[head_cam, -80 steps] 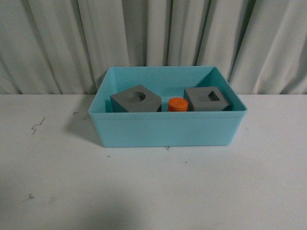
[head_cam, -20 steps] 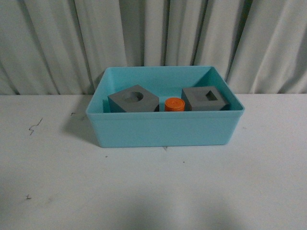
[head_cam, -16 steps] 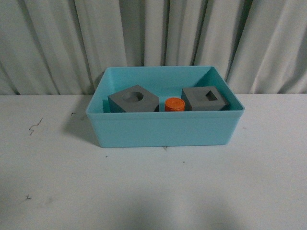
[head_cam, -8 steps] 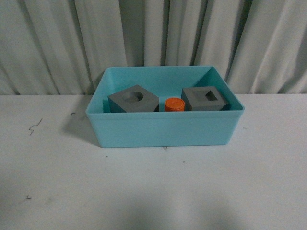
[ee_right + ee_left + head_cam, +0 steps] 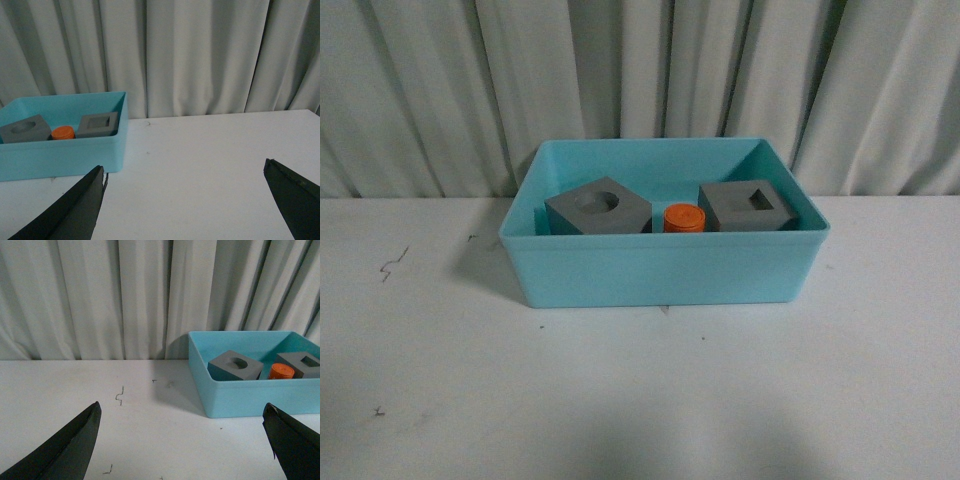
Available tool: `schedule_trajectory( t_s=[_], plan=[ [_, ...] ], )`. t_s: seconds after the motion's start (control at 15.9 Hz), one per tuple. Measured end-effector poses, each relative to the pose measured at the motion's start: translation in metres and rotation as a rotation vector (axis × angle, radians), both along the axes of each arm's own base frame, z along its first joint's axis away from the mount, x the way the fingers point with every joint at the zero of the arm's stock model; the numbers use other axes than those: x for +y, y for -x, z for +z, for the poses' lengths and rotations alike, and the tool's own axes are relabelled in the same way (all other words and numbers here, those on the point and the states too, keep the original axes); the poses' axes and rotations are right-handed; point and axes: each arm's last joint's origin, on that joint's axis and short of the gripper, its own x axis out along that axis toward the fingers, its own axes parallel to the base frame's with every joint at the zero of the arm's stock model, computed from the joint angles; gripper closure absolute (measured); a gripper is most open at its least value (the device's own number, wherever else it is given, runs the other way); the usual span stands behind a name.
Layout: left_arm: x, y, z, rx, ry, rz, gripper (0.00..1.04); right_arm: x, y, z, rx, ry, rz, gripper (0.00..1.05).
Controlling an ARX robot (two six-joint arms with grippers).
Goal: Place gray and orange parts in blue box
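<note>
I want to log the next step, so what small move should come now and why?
Probably none beyond holding both arms back: both gray cubes and the orange cylinder already sit inside the blue box, and both end effectors, left and right, are open and empty.

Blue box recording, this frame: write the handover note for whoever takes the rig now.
Left gripper: open, empty, back from the box.
Right gripper: open, empty, also clear of it.
Blue box sits on the white table. Inside: round-recess gray cube, orange cylinder in the middle, square-recess gray cube.
Done: all three parts are in the box.
Left: nothing to place, as far as visible.
</note>
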Motion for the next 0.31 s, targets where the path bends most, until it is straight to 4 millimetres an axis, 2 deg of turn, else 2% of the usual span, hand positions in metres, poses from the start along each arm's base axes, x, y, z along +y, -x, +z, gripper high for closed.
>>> schedule_trajectory(
  t_s=[0.31],
  plan=[
    [0.0,0.0,0.0,0.0,0.0,0.0,0.07,0.0,0.0,0.0,0.0,0.0,0.0,0.06]
  ],
)
